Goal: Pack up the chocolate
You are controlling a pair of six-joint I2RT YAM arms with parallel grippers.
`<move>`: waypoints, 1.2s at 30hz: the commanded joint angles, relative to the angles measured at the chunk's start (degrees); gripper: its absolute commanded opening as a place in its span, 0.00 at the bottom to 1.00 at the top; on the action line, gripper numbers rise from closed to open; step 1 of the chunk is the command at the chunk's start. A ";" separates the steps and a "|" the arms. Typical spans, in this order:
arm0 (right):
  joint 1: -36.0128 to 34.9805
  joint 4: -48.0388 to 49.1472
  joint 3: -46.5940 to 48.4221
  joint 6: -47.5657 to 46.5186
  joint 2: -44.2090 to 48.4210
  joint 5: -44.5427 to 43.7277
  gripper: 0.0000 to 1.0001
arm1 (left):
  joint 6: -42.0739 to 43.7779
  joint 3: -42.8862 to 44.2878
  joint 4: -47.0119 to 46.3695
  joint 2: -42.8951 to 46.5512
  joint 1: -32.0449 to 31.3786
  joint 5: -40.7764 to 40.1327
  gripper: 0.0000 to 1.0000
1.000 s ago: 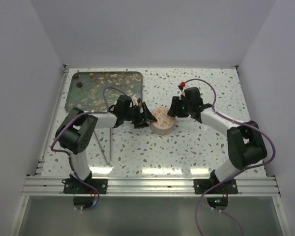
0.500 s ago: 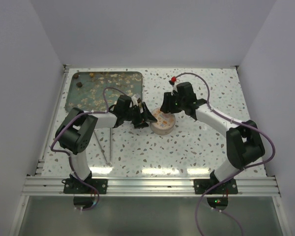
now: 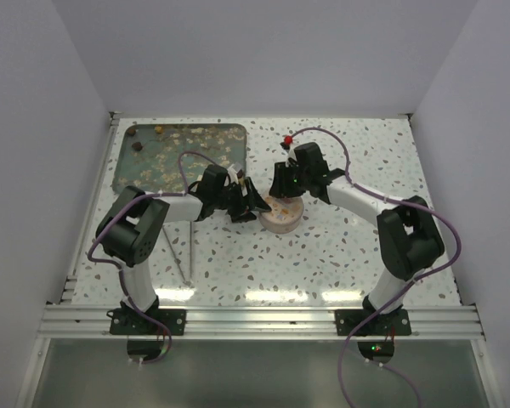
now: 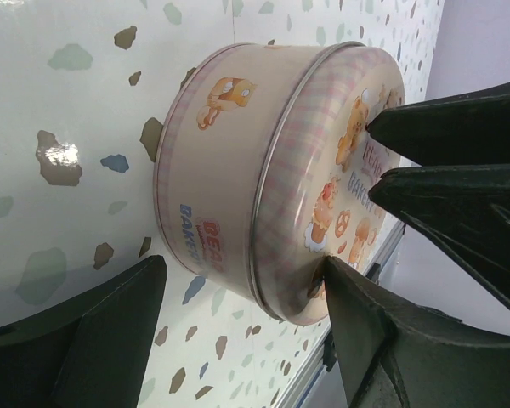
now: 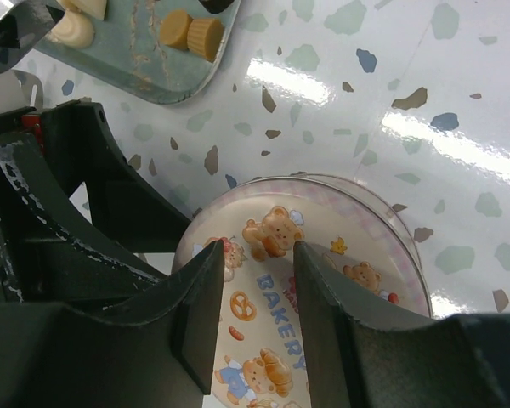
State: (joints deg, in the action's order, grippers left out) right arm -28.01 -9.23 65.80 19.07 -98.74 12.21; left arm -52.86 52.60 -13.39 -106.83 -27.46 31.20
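Note:
A round cream tin [image 3: 282,218] printed with bears stands mid-table with its lid on [image 5: 357,246]. My left gripper [image 3: 253,204] is at the tin's left side, open: one fingertip [image 4: 336,280] touches the lid's rim, the other [image 4: 127,314] lies low beside the tin's wall [image 4: 238,153]. My right gripper [image 3: 280,185] hangs just over the lid, jaws apart with nothing between them [image 5: 257,251]. The chocolate, small dark [image 3: 138,145] and pale lumps [image 5: 68,30] plus tan cups [image 5: 191,30], lies on the dark tray [image 3: 119,170].
The tray [image 5: 136,59], printed with a tan pattern, fills the back left of the speckled table. Thin metal rods [image 3: 185,246] lie near my left arm. White walls close in the sides and back. My right gripper's dark fingers [image 4: 459,204] show over the lid in the left wrist view.
My right gripper has swung left from beside the tin to over its lid, and its jaws have narrowed a little. The left arm and the tin have stayed put.

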 commanded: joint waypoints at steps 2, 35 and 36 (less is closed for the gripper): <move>-1.08 -2.89 1.44 -2.37 -1.90 0.01 0.42 | 4.08 -2.33 11.10 -3.21 0.48 -8.61 0.78; 8.12 -12.39 10.94 -4.31 10.84 -2.63 0.73 | 21.47 9.71 28.32 30.97 7.59 -37.44 1.00; 9.80 -12.39 10.06 -4.39 11.28 -2.10 0.74 | 22.09 9.89 30.07 31.93 9.34 -37.44 1.00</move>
State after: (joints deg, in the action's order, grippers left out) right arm -23.81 -19.75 77.08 15.79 -89.97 11.40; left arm -34.72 60.14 12.64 -78.52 -22.61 -0.95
